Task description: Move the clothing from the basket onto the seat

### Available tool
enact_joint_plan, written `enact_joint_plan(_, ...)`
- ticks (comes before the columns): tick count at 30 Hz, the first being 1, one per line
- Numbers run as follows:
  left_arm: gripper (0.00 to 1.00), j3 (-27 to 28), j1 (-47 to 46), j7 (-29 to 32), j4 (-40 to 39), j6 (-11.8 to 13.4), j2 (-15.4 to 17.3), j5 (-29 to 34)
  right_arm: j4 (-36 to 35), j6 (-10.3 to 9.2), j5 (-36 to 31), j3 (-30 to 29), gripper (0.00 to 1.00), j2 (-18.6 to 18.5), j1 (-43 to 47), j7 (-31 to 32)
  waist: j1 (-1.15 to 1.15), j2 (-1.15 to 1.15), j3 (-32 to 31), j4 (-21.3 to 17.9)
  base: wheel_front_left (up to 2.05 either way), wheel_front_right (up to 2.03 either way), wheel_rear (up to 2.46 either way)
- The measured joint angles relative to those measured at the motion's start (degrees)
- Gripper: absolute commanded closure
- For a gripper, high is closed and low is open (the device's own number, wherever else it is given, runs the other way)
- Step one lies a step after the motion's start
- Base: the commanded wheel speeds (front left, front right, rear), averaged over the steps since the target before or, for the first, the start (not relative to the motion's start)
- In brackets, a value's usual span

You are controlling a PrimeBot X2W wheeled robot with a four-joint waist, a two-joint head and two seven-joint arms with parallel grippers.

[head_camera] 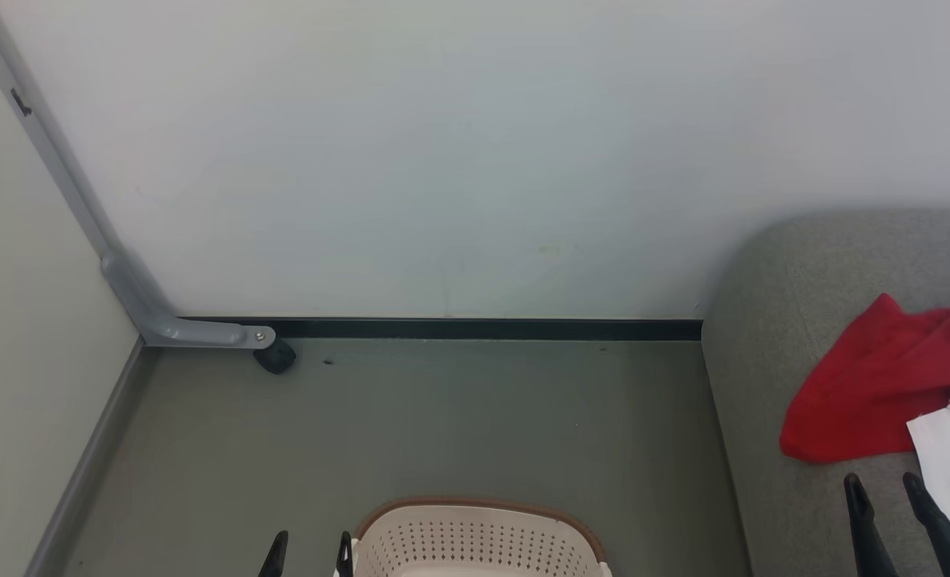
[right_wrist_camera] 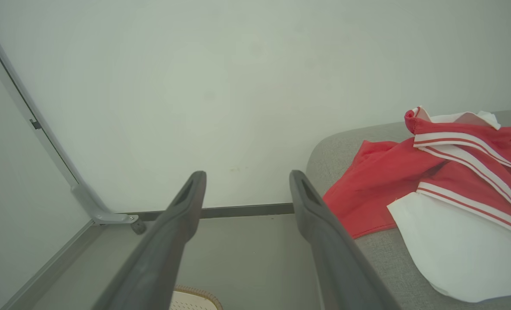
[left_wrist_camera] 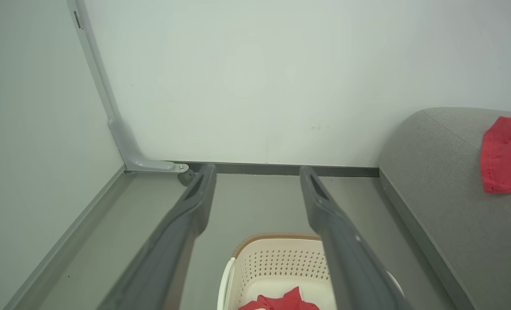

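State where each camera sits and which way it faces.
Head view: on the head, facing forward-down at floor, basket and seat; left gripper and right gripper tips at bottom.
Left wrist view: on the left wrist, along its open gripper, over the basket holding red clothing.
Right wrist view: on the right wrist, along its open gripper, toward garments on the seat.
Shared: all show the grey bracket.

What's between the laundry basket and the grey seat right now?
Nothing stands there: a bare strip of grey floor separates the basket from the seat. The head view shows it clearly, and the left wrist view agrees.
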Motion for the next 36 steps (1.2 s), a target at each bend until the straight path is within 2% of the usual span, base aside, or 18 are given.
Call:
enact_joint_plan(5,0.0,-1.29,-0.46,-0.01,0.23,0.0,0.0,-0.25,-1.49,0.16,-0.03,-1.3,0.0,-0.68,0.84,0.0,0.0,0.0,1.43,0.14,0.0,0.0,0.0)
enact_joint_plan(10,0.0,-3.96,-2.27,0.0,2.82,0.0,0.0,-2.9,-3.46,1.19,-0.3,-2.89,0.0,-2.14,0.91,0.0,0.0,0.0,3.49,0.24,0.0,0.0,0.0)
enact_joint_plan(28,0.0,-20.76,-19.36,0.03,21.68,0.0,-0.26,-16.31,-13.48,4.78,1.49,-10.98,0.0,-9.26,0.34,0.0,0.01,0.01,16.23,-0.81,0.0,0.0,0.0)
enact_joint_plan(36,0.0,-24.96,-25.26,1.91,28.67,0.0,-0.44,-22.28,-17.47,5.65,3.57,-13.93,0.0,-11.07,-1.99,-0.01,0.02,0.01,22.86,-2.32,0.0,0.0,0.0)
